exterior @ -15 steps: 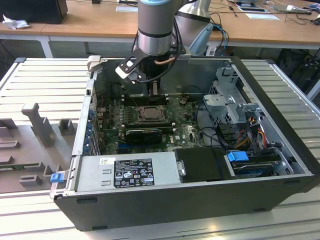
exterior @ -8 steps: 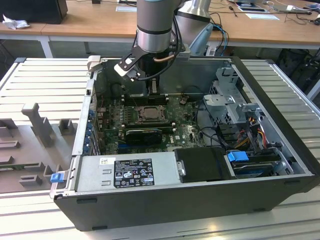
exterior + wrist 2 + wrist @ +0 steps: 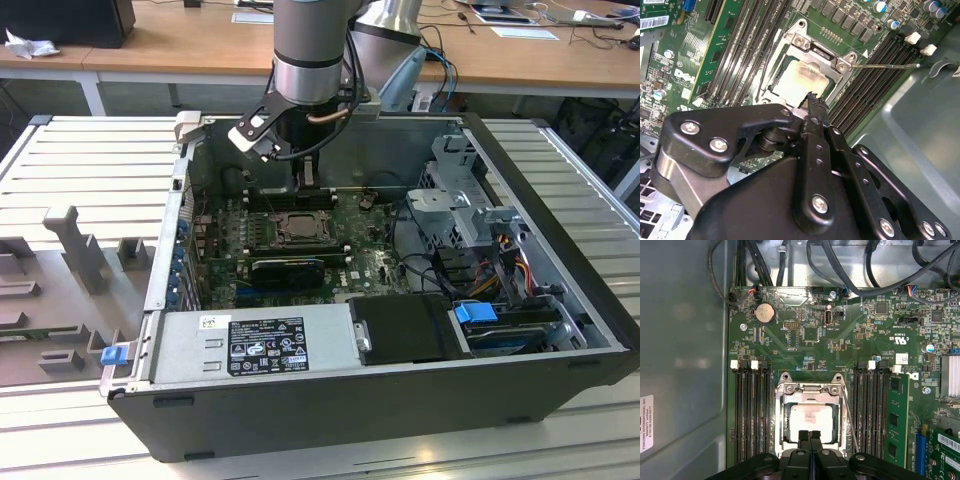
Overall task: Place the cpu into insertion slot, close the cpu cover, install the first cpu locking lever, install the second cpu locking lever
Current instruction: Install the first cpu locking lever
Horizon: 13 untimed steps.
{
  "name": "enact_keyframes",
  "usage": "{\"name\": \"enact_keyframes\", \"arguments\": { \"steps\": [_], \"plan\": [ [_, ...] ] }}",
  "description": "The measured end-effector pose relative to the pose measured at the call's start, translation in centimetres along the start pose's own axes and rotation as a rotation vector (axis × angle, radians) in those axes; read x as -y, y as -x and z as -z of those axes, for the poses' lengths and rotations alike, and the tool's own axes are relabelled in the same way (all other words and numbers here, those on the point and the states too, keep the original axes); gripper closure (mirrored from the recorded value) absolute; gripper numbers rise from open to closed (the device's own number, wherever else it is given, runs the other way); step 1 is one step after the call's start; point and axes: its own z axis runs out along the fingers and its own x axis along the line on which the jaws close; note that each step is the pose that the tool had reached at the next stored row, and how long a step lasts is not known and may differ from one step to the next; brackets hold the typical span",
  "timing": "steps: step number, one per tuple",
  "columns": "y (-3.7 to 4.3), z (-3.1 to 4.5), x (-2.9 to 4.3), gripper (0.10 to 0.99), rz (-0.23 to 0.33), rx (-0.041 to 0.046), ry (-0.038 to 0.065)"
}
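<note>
An open computer case (image 3: pixel 400 400) is seen lying on a ribbed metal surface (image 3: pixel 90 170), and the insertion slot (image 3: pixel 297 228) is found near the middle of the motherboard (image 3: pixel 805 340) inside it. The cpu (image 3: pixel 807 421) (image 3: pixel 797 80) is seated in the insertion slot, its pale face turned up. The cpu cover (image 3: pixel 810 395) (image 3: pixel 817 52) is laid flat over the insertion slot, so that the chip's face is framed by its central window. The tool (image 3: pixel 809 437) (image 3: pixel 812 100) (image 3: pixel 305 178) is held directly above the insertion slot, over one edge of the cover; its fingertips are pressed together and nothing is seen gripped between them. Whether the cover is actually touched by them cannot be told. A thin wire locking lever (image 3: pixel 850 420) (image 3: pixel 885 65) is seen just beside the insertion slot, running along one of its sides; whether it is latched cannot be told. Rows of black memory slots (image 3: pixel 752 410) are ranged on both sides of the insertion slot, and a coin cell (image 3: pixel 764 313) is mounted well apart from it on the same board.
</note>
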Motion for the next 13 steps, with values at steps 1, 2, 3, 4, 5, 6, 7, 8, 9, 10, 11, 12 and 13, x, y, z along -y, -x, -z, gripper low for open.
{"name": "enact_keyframes", "arguments": {
  "steps": [1,2,3,4,5,6,7,8,9,10,11,12,13],
  "plan": [
    [0.0,0.0,0.0,0.98,0.0,0.0001,0.0],
    [0.0,0.0,0.0,0.98,0.0,0.0001,0.0],
    [0.0,0.0,0.0,0.98,0.0,0.0,0.0],
    [0.0,0.0,0.0,0.98,0.0,0.0,0.0],
    [0.0,0.0,0.0,0.98,0.0,0.0,0.0],
    [0.0,0.01,0.0,0.98,0.0,0.0001,0.0],
    [0.0,0.0,0.0,0.98,0.0,0.0,0.0],
    [0.0,0.01,0.0,0.98,0.0,0.0,0.0],
    [0.0,0.01,0.0,0.98,0.0,0.0,0.0],
    [0.0,0.01,0.0,0.98,0.0,0.0,0.0],
    [0.0,0.01,0.0,0.98,0.0,0.0,0.0],
    [0.0,0.01,0.0,0.98,0.0,0.0,0.0],
    [0.0,0.01,0.0,0.98,0.0,0.0,0.0]
  ]
}}
